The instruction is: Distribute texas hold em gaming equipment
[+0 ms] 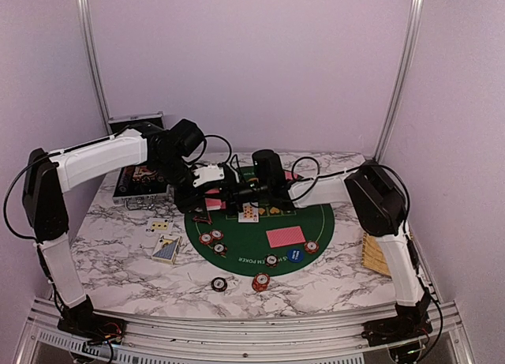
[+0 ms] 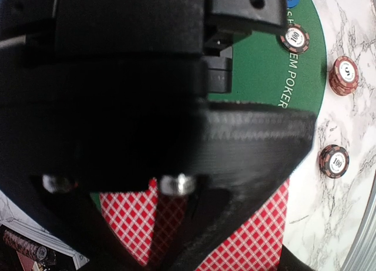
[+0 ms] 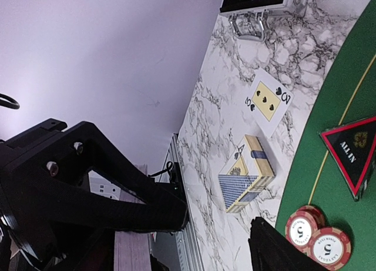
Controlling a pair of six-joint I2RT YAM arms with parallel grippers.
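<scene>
Red back: the red-backed card (image 2: 247,241) I am dealing hangs over the far-left part of the green felt mat (image 1: 316,222).
Left gripper (image 1: 203,200): pinched tight on that card.
Right gripper (image 1: 243,192): spread wide, empty, just beside the left one above the mat.
Handling: I judge it light, thin, bendy and slick. I should take it flat by a short edge.
Poker chips (image 1: 211,239): on the mat's near-left rim.

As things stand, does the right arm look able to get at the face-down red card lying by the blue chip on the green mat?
Probably yes. The red-backed card lies flat on the mat with nothing on top, close to the right pincer, which is open, and nothing stands between them.
</scene>
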